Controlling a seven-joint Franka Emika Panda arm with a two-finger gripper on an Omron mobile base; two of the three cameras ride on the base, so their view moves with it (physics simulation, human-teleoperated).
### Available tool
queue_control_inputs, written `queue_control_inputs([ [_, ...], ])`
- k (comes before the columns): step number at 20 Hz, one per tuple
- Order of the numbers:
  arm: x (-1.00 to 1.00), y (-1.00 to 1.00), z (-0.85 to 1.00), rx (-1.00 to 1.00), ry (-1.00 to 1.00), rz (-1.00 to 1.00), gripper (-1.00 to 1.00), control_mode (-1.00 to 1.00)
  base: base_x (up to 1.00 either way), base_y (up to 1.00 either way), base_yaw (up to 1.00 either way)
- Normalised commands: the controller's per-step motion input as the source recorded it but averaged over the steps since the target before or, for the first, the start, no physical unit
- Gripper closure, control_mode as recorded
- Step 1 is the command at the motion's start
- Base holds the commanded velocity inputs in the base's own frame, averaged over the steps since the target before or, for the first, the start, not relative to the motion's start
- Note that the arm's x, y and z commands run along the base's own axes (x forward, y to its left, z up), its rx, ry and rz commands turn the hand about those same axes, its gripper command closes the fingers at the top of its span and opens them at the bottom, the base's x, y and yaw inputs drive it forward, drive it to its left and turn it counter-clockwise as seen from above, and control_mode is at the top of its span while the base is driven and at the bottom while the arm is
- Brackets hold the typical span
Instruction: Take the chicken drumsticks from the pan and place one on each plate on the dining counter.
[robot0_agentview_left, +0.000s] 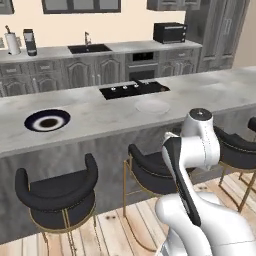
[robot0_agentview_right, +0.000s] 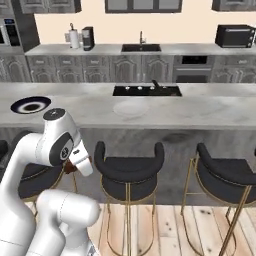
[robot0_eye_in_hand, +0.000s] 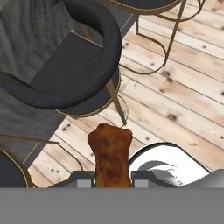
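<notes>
Above the bar stool (robot0_eye_in_hand: 65, 65), gripper (robot0_eye_in_hand: 113, 181) clamps a chicken drumstick (robot0_eye_in_hand: 110, 155) — best lifted clear before reaching the navy-rimmed plate (robot0_agentview_left: 47, 120).

Three black cushioned bar stools with gold metal legs (robot0_agentview_right: 129, 172) are crowding the floor along the front of the long grey-white marble dining counter (robot0_agentview_left: 100, 122). On its top, bare marble is lying open between the dark-rimmed round plate (robot0_agentview_left: 47, 120) and the plain whitish round plate (robot0_agentview_left: 151, 105), which are sitting well apart. Beyond them, the flat black glass hob (robot0_agentview_left: 134, 90) is taking up the middle.
</notes>
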Motion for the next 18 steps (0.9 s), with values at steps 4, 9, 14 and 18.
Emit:
queue_control_inputs([
  [4,0.0,0.0,0.0,0.0,0.0,0.0,1.0,1.0,0.88,-0.76,0.53],
  [9,0.0,0.0,0.0,0.0,0.0,0.0,1.0,1.0,0.87,-0.62,0.47],
  [14,0.67,-0.3,0.48,0.15,0.0,0.12,1.0,-1.0,0.0,0.0,0.0],
  [18,0.15,-0.72,1.0,0.08,0.05,-0.01,1.0,-1.0,0.0,0.0,0.0],
])
